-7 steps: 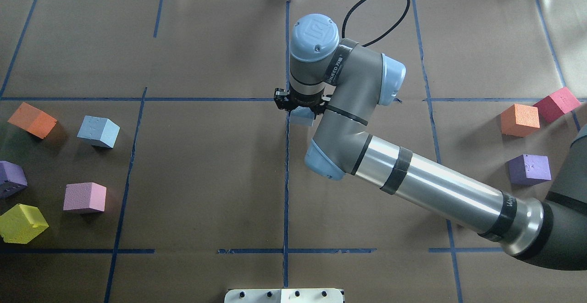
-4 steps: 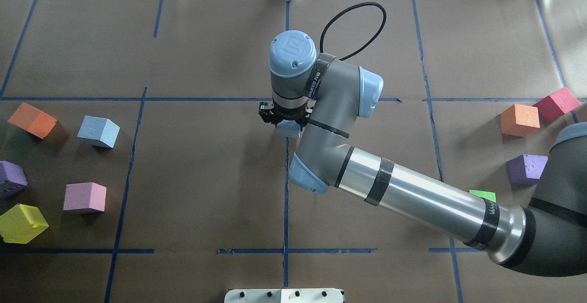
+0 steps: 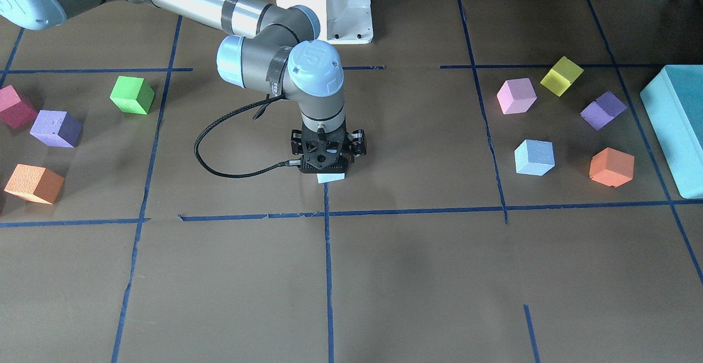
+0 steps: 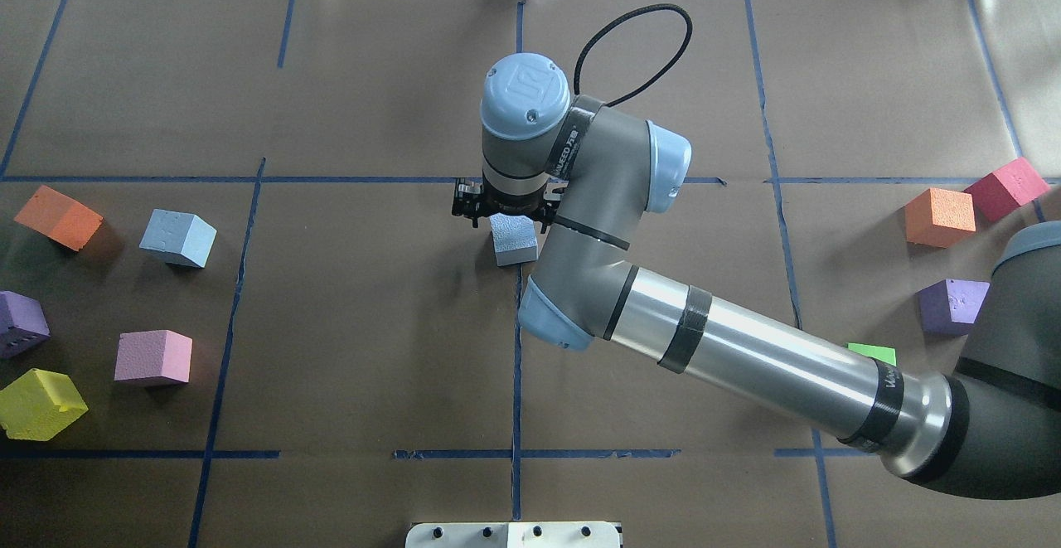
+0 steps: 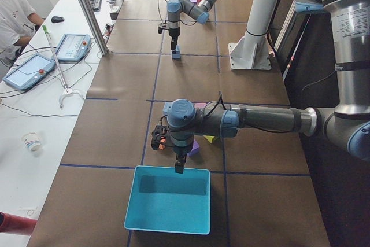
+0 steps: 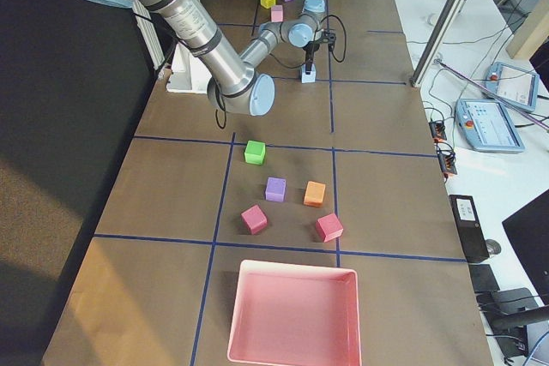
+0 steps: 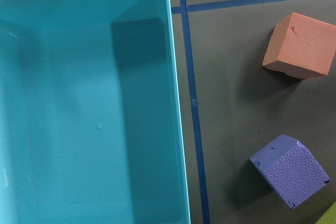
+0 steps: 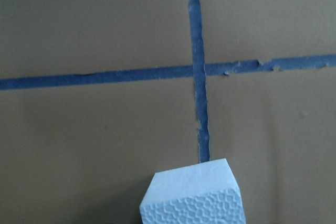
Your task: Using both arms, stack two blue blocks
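My right gripper [image 4: 502, 206] points straight down at the table's middle, open over a sky-blue block [image 4: 514, 240] that sits at table level on the blue tape line. The block peeks out under the gripper in the front view [image 3: 331, 177] and fills the bottom of the right wrist view [image 8: 191, 195]. The second blue block [image 4: 177, 238] lies free at the far left, at the right in the front view [image 3: 534, 157]. My left gripper [image 5: 178, 163] hangs over the teal bin's [image 7: 94, 103] edge. I cannot tell if it is open or shut.
Orange [image 4: 58, 216], purple [image 4: 21, 324], pink [image 4: 153, 357] and yellow [image 4: 41, 403] cubes surround the second blue block. Orange [image 4: 939, 216], red [image 4: 1005, 187], purple [image 4: 953, 306] and green [image 4: 872, 353] cubes lie at the right. A pink tray [image 6: 296, 315] stands at the right end.
My right arm has carried the blue block left and toward the robot to the centre tape line. More of the block now shows below the gripper. The other cubes have not moved.
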`<control>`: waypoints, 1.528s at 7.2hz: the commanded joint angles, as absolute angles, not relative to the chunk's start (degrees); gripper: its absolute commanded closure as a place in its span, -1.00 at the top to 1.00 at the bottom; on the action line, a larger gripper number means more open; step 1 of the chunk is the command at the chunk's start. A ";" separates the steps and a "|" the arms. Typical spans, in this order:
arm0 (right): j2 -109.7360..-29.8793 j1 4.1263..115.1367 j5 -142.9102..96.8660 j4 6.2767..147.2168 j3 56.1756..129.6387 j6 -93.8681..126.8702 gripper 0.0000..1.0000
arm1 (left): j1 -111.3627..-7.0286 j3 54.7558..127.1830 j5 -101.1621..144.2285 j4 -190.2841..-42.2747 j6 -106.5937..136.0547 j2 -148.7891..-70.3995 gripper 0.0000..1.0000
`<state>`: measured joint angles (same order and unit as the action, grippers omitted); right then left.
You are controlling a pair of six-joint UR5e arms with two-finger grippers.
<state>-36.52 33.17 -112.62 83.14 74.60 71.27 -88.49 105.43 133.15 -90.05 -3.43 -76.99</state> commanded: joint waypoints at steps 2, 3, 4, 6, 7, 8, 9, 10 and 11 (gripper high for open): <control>-40.05 45.91 -121.60 93.20 84.59 57.48 1.00 | -88.33 105.91 132.89 -92.53 -2.90 -80.29 1.00; -47.82 51.62 -125.64 94.47 90.90 48.17 1.00 | -88.33 105.13 133.24 -94.03 -2.81 -83.29 1.00; -55.47 59.86 -130.73 94.74 94.71 37.46 1.00 | -88.24 104.86 134.29 -94.13 -2.55 -83.76 1.00; -71.53 72.20 -132.71 98.42 102.26 9.72 1.00 | -87.72 106.07 139.12 -95.27 6.71 -83.93 1.00; -79.63 76.86 -132.80 98.70 105.35 -1.12 1.00 | -84.84 106.95 139.48 -100.06 7.55 -83.76 1.00; -86.42 81.86 -132.89 98.70 106.86 -10.10 1.00 | -81.94 106.96 140.09 -100.72 7.65 -83.85 1.00; -93.18 87.83 -132.89 98.61 107.05 -18.81 1.00 | -78.17 106.96 140.10 -100.81 8.26 -85.07 1.00; -99.69 90.94 -132.28 98.18 106.96 -22.46 1.00 | -76.05 107.05 139.58 -101.33 15.83 -86.99 1.00; -102.37 91.49 -132.54 97.39 107.48 -21.72 1.00 | -69.41 106.44 139.14 -104.30 20.61 -87.36 1.00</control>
